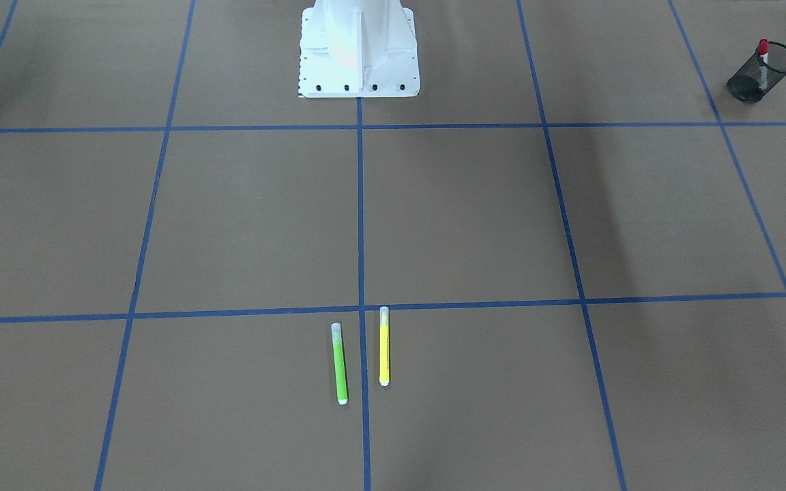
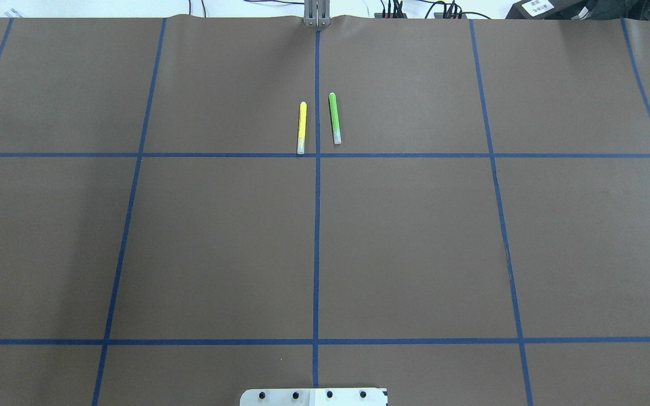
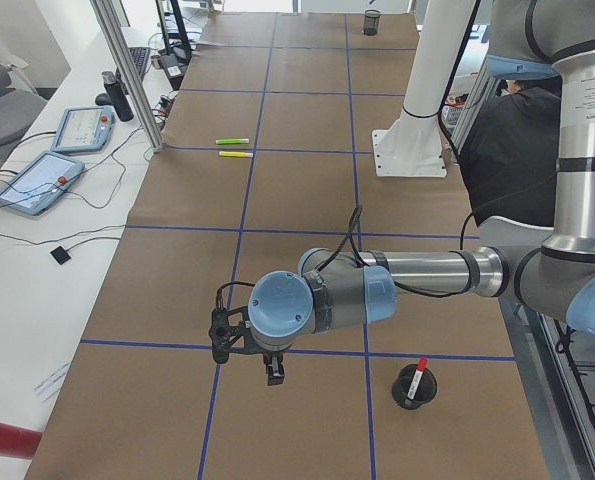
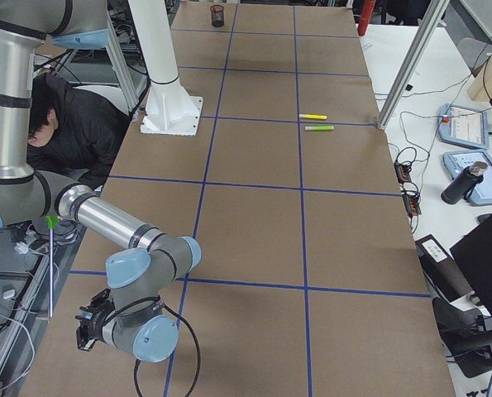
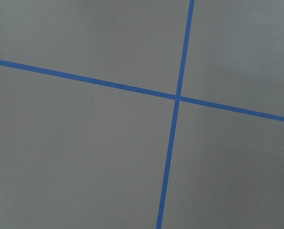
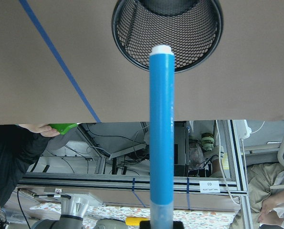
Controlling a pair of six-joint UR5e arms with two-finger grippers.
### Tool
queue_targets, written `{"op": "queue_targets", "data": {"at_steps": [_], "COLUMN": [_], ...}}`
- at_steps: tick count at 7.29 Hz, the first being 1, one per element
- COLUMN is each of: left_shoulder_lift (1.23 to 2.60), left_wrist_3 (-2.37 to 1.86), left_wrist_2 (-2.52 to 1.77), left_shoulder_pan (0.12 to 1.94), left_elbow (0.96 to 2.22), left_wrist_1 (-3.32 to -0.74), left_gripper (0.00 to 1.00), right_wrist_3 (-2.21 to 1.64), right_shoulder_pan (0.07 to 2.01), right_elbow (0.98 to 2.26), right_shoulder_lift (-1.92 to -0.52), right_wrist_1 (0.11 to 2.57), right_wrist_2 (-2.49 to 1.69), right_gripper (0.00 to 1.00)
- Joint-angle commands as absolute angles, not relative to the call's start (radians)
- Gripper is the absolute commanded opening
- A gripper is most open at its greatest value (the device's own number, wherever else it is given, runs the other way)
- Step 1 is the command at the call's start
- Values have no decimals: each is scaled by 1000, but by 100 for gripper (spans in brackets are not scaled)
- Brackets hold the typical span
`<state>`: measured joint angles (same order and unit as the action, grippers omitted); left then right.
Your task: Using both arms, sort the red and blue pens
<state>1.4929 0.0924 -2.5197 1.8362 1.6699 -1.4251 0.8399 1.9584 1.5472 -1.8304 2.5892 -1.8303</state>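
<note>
Green pen [image 1: 340, 363] beside yellow pen [image 1: 384, 346]

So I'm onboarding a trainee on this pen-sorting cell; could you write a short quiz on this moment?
1. True or false: the red pen stands in a mesh cup.
2. How many pens lie flat on the table? A one, B two, C four.
3. Fill in: the right wrist view shows the ____ pen above another mesh cup.
Key: 1 true; 2 B, the green pen and yellow pen; 3 blue pen.
</note>
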Motion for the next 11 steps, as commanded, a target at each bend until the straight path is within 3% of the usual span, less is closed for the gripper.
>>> {"op": "queue_targets", "data": {"at_steps": [1, 8, 9, 10, 11], "left_shoulder_lift": [1493, 1450, 1450, 1450, 1448], "left_wrist_3": [94, 92, 92, 91, 91], "left_wrist_2": [-2520, -2520, -2520, -2519, -2519], "left_shoulder_pan": [1838, 1838, 1839, 1839, 1841], "left_elbow": [1677, 1750, 1752, 1767, 1773], "left_wrist_1": [-1424, -1413, -1413, -1413, -1411], "left_gripper": [100, 100, 100, 100, 100], "right_wrist_3": [838, 836, 836, 836, 836], "right_shoulder_pan": [1957, 1956, 1956, 1956, 1956], "right_elbow": [1508, 1434, 1433, 1433, 1434], "right_shoulder_lift": [-1827, -1825, -1825, -1825, -1825], "right_wrist_1": [2585, 2582, 2582, 2580, 2579], "right_wrist_2": [-1854, -1899, -1901, -1898, -1896], "right_gripper": [0, 0, 26, 45, 95]}}
